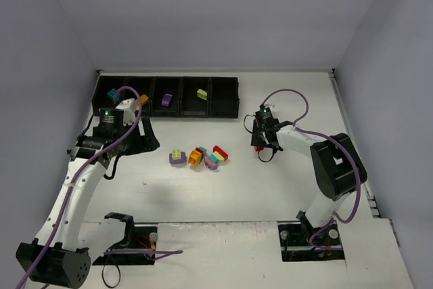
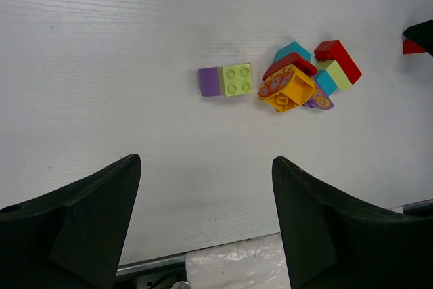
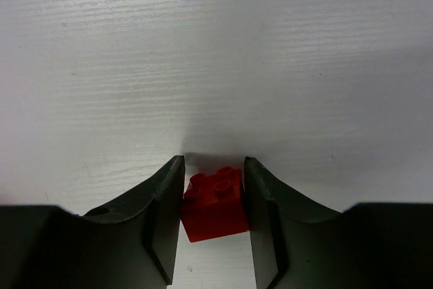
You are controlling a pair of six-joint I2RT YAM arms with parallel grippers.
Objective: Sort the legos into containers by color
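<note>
Right gripper (image 3: 214, 179) — jaws pinched on one red brick (image 3: 215, 213) by its flat sides, resting on the table (image 3: 203, 45) right of the loose legos (image 1: 203, 157). I rate it light, rigid, slick — hold squarely mid-wall. Left gripper (image 2: 205, 167) spread, empty; containers (image 1: 223, 80) beyond.

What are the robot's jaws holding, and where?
The right jaws squeeze a red lego by its two opposite sides. The left jaws are open and hold nothing.
</note>
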